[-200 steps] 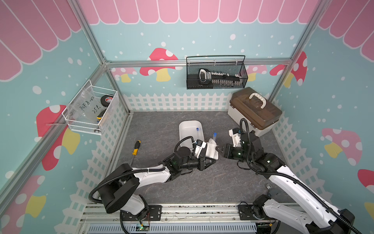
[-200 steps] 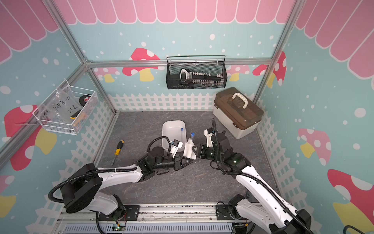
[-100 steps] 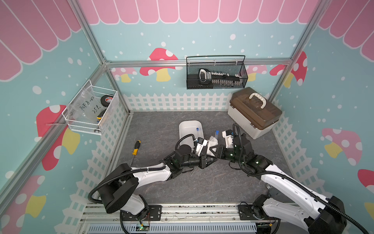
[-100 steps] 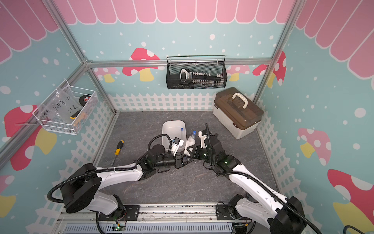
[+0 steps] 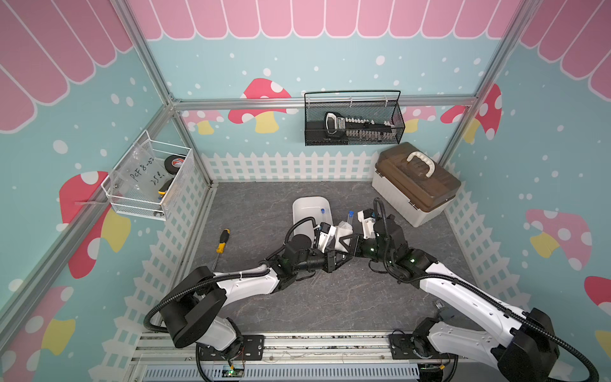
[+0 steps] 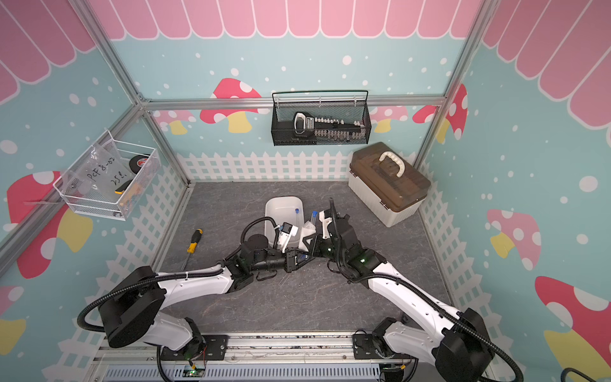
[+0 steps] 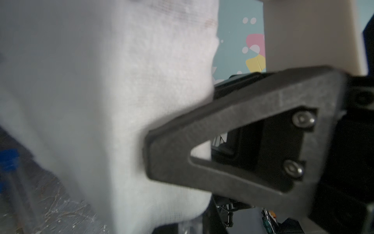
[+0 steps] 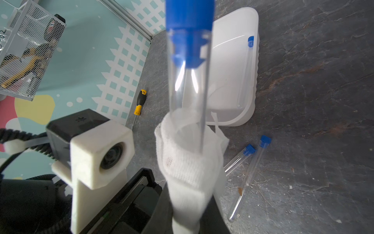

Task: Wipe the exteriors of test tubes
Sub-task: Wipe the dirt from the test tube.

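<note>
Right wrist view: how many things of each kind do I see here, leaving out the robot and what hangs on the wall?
White cloth: 1
White tray: 1
Screwdriver: 1
Test tubes: 4 (one in the cloth, one in the tray, two on the floor)
Total: 7

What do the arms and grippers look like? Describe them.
Left arm and right arm: white links, black joints, black ribbed cables, green lights on the right. Left gripper and right gripper: black triangular fingers, white camera mounts.
</note>
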Available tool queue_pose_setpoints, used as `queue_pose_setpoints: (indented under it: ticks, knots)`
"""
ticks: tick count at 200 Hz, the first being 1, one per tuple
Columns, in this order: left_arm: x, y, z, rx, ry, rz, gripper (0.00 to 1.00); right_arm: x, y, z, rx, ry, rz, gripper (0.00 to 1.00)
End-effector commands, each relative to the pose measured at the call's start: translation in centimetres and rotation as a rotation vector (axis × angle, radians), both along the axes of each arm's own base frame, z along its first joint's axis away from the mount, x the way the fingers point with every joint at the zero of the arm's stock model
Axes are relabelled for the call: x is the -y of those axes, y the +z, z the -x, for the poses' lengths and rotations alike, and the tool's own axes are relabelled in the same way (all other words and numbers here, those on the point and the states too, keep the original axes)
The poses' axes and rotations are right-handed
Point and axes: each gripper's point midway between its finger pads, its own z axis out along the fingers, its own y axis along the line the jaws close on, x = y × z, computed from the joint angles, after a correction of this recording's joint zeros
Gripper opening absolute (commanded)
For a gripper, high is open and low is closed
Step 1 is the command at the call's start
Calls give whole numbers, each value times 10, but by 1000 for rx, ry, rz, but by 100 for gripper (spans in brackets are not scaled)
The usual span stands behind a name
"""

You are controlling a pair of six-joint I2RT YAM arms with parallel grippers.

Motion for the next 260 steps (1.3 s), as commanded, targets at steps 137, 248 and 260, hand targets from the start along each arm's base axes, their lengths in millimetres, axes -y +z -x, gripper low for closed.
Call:
queue_pose_setpoints:
  ticks: [137, 248, 260]
  knots:
    - [4, 7, 19, 3, -69, 17, 7, 20, 65, -69, 214, -103, 15, 15]
    - [2, 7, 18, 1, -62, 17, 7, 26, 82, -82, 253, -122, -7, 16]
    - [2, 7, 18, 1, -61, 17, 7, 25, 84, -83, 259, -119, -11, 16]
